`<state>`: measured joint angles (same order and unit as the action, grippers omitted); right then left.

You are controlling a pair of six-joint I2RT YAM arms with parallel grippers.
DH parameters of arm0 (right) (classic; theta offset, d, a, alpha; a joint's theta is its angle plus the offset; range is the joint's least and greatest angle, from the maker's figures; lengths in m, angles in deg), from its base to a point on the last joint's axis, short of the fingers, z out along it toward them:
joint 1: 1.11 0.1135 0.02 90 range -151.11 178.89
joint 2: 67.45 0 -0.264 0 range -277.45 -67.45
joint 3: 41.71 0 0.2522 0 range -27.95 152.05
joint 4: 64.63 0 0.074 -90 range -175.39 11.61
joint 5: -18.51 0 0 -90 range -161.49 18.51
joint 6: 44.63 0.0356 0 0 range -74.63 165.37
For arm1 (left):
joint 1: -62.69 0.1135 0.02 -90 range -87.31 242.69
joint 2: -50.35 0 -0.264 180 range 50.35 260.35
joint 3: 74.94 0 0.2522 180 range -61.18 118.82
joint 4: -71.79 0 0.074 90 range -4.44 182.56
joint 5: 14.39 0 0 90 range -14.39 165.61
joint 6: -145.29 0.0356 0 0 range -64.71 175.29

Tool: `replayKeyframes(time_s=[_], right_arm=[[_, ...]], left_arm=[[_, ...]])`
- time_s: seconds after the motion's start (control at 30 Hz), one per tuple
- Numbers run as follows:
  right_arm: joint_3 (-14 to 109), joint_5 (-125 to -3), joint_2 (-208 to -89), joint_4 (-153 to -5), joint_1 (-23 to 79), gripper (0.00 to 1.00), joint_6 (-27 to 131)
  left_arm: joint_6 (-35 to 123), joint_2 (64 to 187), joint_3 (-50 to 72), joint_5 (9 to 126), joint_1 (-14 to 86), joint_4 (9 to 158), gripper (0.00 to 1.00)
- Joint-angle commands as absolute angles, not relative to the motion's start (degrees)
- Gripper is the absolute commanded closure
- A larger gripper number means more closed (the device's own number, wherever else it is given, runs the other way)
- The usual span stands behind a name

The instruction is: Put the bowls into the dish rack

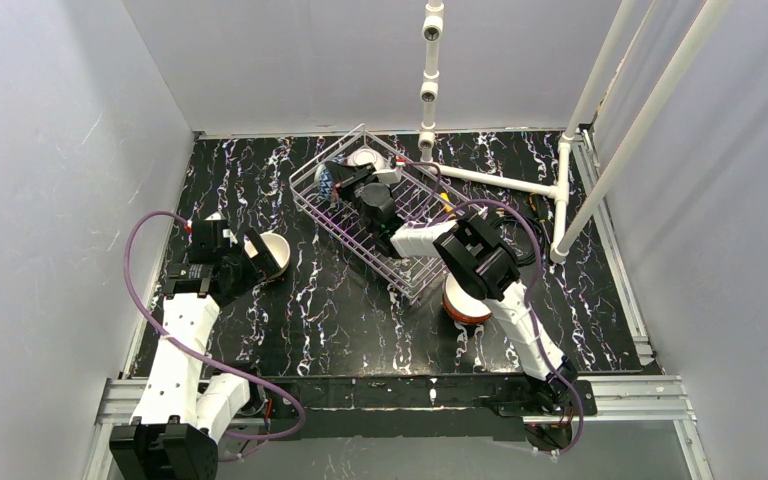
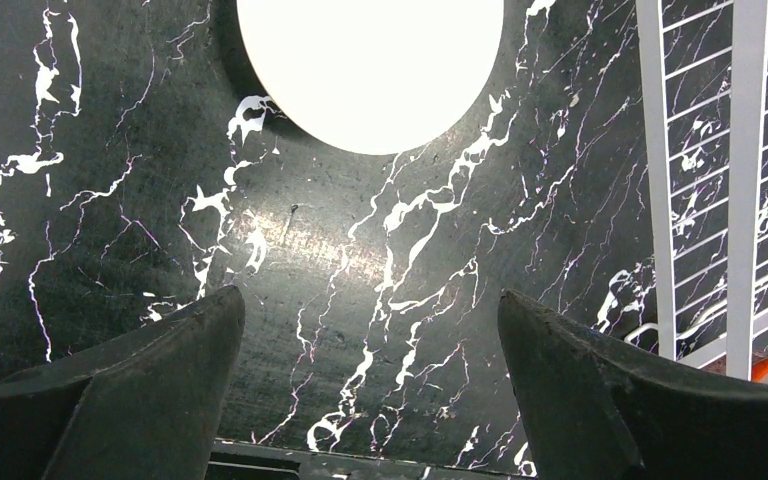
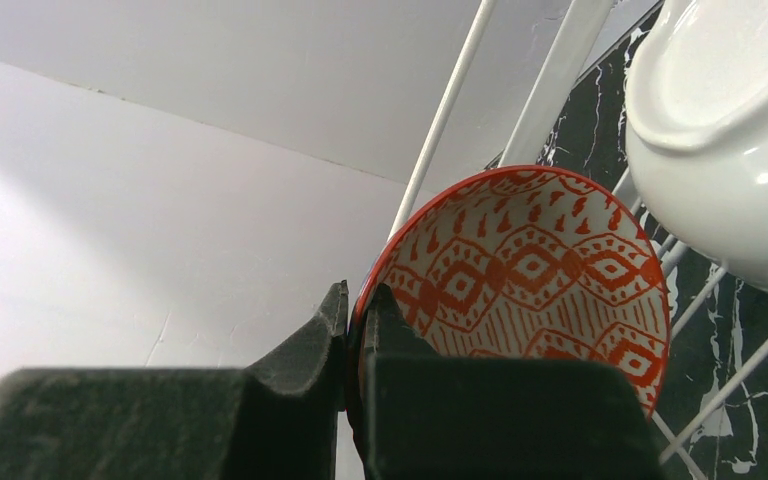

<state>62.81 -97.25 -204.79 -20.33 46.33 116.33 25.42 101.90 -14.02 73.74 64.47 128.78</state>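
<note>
One red bowl [image 3: 530,260] clamped in my right gripper [image 3: 355,300] | white bowl [image 3: 740,150] crowding beside, inside rack [image 1: 415,272] | left gripper [image 2: 370,300] wide.

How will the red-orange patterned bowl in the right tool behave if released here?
The red-orange patterned bowl looks like stiff, glazed ceramic, so probably slippery where the right tool pinches its rim. Held on edge and round, it may roll or tip against the silvery wire dish rack. The glossy white bowl sits close; a knock could chip either.
</note>
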Motion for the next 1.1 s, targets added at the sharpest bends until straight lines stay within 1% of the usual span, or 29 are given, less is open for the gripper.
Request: replayKeyframes(time_s=[0.0, 0.07, 0.13, 0.2, 0.37, 0.77, 1.0, 1.07], right_arm=[[66.52, -98.67, -205.67, -18.62, 46.23, 0.99, 117.38], [65.39, -99.09, -204.98, -19.74, 46.2, 0.99, 117.88], [63.39, -99.37, -204.27, -19.19, 46.19, 0.93, 118.47], [61.39, -99.38, -203.66, -18.16, 46.25, 0.9, 119.66], [58.12, -98.66, -202.02, -17.92, 46.27, 0.87, 120.7], [52.85, -96.98, -199.02, -18.38, 46.69, 0.72, 121.83], [52.39, -97.69, -197.24, -21.41, 46.8, 0.71, 121.94], [52.51, -98.17, -196.17, -26.26, 46.87, 0.72, 122.13]], left_arm=[[25.41, 100.83, -14.17, 74.82, 64.66, 128.52, 0.05], [25.41, 100.74, -14.25, 74.82, 64.67, 128.66, 0.05], [25.41, 100.8, -14.23, 74.82, 64.71, 128.64, 0.05], [25.4, 100.88, -14.24, 75.7, 64.63, 128.78, 0.05], [25.16, 101.06, -14.36, 76.58, 64.66, 128.79, 0.05], [25.05, 101.37, -14.6, 76.49, 64.65, 128.7, 0.05], [25.06, 101.42, -14.77, 76.58, 64.7, 128.71, 0.04], [25.06, 101.41, -14.77, 76.57, 64.67, 128.71, 0.04]])
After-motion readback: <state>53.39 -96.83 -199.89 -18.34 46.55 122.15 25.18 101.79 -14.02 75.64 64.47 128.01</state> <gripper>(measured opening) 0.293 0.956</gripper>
